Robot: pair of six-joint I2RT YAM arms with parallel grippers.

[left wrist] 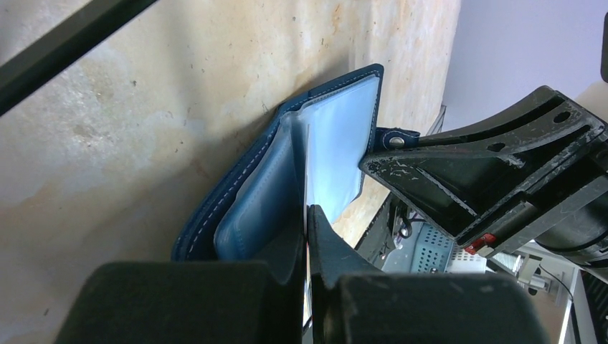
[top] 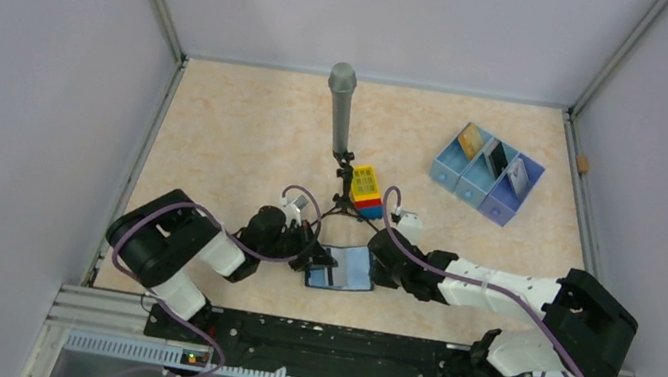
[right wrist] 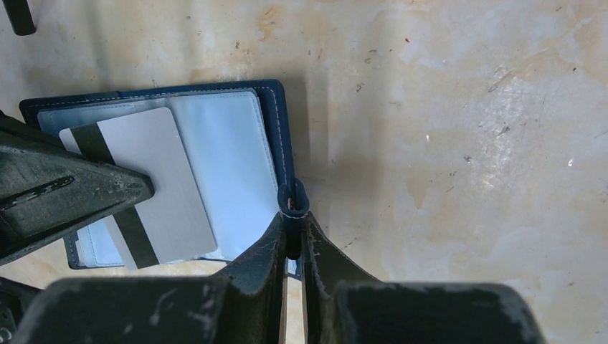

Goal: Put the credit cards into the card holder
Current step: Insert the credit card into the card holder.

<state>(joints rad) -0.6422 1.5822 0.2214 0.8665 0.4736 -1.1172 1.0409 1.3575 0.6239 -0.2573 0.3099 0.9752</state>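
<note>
The navy card holder [top: 355, 269] lies open on the table between the two arms, pale blue slots facing up [right wrist: 233, 154]. A silver-grey credit card [right wrist: 154, 179] with a black stripe lies slanted over its left half. My left gripper [left wrist: 307, 215] is shut on that card's edge, beside the holder's leaf [left wrist: 247, 208]. My right gripper [right wrist: 292, 228] is shut on the holder's snap tab [right wrist: 292, 201] at its right edge. In the top view the left gripper [top: 311, 258] and right gripper [top: 379, 262] flank the holder. Other credit cards [top: 494, 156] stand in the tray.
A pale blue three-compartment tray [top: 499, 207] sits at the back right. A toy brick block [top: 367, 191] with a yellow top stands just behind the holder. Beside it a small black tripod carries a grey cylinder [top: 340, 108].
</note>
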